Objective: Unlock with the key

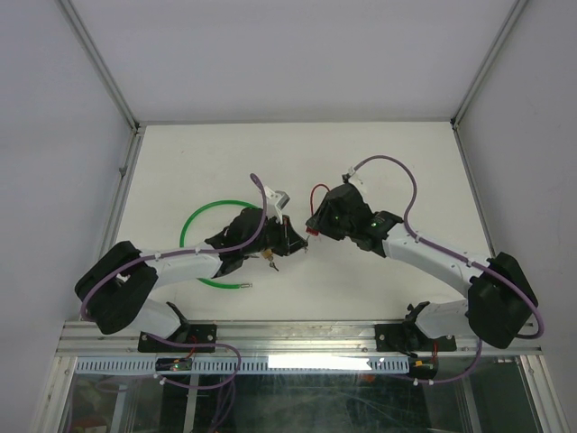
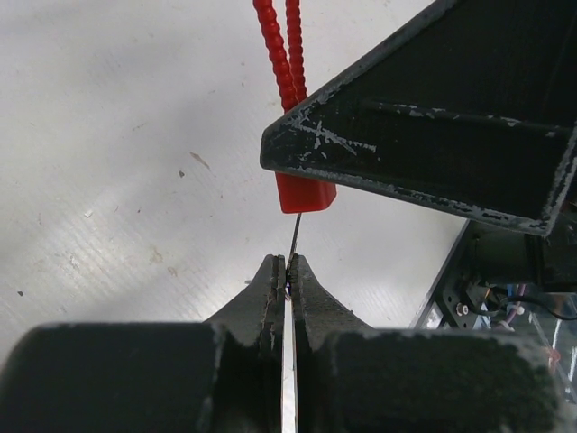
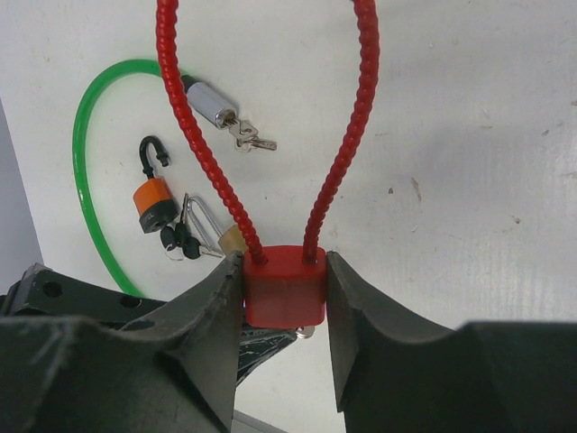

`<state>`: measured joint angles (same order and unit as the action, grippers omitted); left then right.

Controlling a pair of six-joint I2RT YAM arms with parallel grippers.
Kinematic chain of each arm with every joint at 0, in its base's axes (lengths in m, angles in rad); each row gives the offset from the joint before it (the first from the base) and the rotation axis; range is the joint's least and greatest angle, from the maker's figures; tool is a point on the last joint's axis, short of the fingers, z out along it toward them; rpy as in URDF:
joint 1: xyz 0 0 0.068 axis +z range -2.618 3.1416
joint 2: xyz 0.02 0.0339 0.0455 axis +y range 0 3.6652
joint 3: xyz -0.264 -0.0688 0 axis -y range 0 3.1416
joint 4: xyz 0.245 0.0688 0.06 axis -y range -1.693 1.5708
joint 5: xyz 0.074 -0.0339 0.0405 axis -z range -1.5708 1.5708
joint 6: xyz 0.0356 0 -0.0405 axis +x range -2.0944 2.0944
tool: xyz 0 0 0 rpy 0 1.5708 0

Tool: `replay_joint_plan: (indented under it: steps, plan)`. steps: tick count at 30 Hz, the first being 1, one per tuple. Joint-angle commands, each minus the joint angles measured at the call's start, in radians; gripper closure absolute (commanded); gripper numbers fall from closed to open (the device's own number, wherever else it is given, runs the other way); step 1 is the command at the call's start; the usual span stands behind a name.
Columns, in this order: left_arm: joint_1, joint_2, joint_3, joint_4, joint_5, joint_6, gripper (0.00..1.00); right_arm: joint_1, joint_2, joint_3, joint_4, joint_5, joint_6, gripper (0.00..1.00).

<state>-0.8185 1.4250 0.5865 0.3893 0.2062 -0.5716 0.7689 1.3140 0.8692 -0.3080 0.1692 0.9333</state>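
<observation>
Red cable lock (image 3: 284,293), lower centre of the right wrist view, is clamped by its body in the right gripper (image 3: 282,269), the left gripper (image 2: 286,267) pinching the thin key (image 2: 294,236) tip-first at its underside; any angular misalignment on turning risks bending or slipping the key.

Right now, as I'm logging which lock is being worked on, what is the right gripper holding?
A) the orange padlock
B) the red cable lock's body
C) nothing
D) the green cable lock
B: the right gripper clamps the red lock body from both sides, while the green cable lock and orange padlock lie apart on the table.
</observation>
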Motion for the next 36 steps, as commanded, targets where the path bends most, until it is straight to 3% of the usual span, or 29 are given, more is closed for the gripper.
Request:
replay_joint_plan:
  steps: [1,36]
  plan:
    - [-0.007,0.030,0.045,0.034,-0.016,0.022,1.00,0.004,0.003,0.047,0.029,0.024,0.001,1.00]
    - [-0.007,0.011,0.027,0.083,-0.008,0.011,1.00,0.017,0.076,0.103,-0.025,0.006,-0.026,1.00]
